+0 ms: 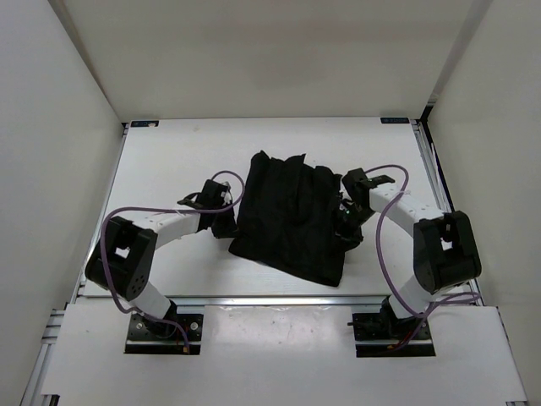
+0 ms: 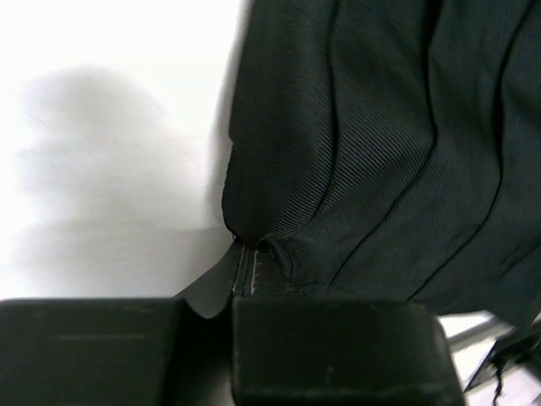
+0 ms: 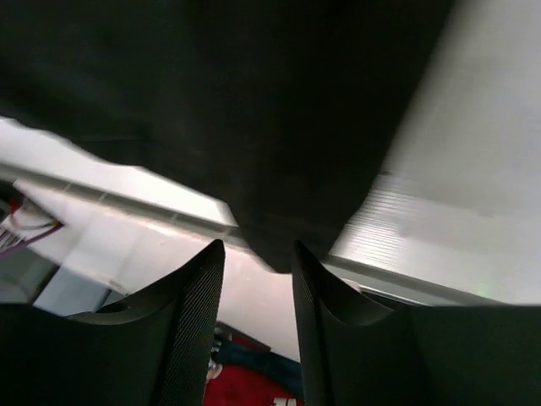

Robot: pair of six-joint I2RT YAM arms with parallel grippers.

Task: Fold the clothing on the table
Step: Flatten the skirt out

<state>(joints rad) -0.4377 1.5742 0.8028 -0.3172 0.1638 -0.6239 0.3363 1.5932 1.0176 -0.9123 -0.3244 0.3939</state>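
Top, left-wrist and right-wrist views of a two-arm fold in progress, described from left to right.

At the left, the white tabletop is seen bare beside the left arm. The left claw is laid low against the left edge of the clothing. In the left-wrist view its fingers are pressed together on a small pinch of that hem, from which tight ridges fan out into the fabric. The edge is judged to be held so that it can be lifted or drawn across as a flap.

In the middle, the black clothing is spread on the tabletop between the two arms, as a rough oblong. It is gathered into long parallel creases running away from the bases. Its near right corner is nearest to the front rail. The fold is judged to be partly made, not finished.

At the right, the right claw is placed at the clothing's right edge. In the right-wrist view its two fingers are set apart, and nothing is clamped. A dark point of cloth is seen just above the gap, with the tabletop's metal rail behind it. From this pose it is judged that a fresh hold on the right edge is needed before both sides can be moved together.
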